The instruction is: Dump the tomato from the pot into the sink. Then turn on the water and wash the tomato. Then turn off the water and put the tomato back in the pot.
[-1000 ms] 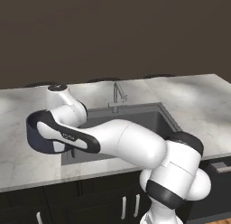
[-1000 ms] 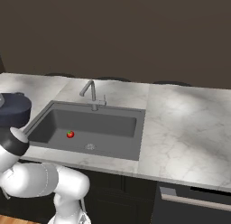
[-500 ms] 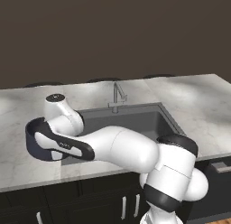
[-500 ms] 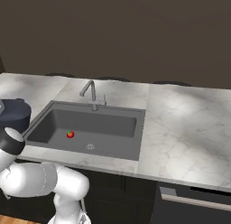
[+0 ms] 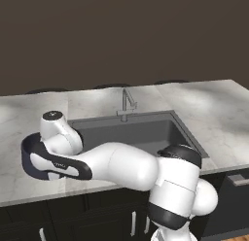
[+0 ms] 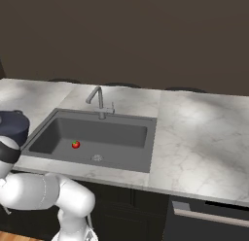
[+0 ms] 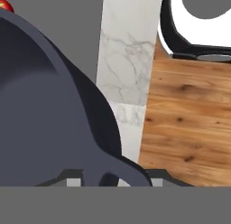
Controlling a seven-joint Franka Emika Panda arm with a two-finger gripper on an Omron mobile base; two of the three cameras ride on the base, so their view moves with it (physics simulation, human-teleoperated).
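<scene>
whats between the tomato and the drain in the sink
Nothing: in the right base view the tomato sits left of the drain, with only bare dark floor of the sink between them.

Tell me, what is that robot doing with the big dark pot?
The white robot arm has the dark pot at the left end of the counter, beside the sink. The hand view looks along the pot's side, so the tool seems to hold it by a handle. The little red tomato lies in the sink near the drain. The faucet shows no water.

Even, soft rendered light, sharp throughout with no blur or glare. The marble bench [image 6: 199, 138] is bright against a dim brown wall [image 6: 146, 36]. Shadows are faint.
</scene>
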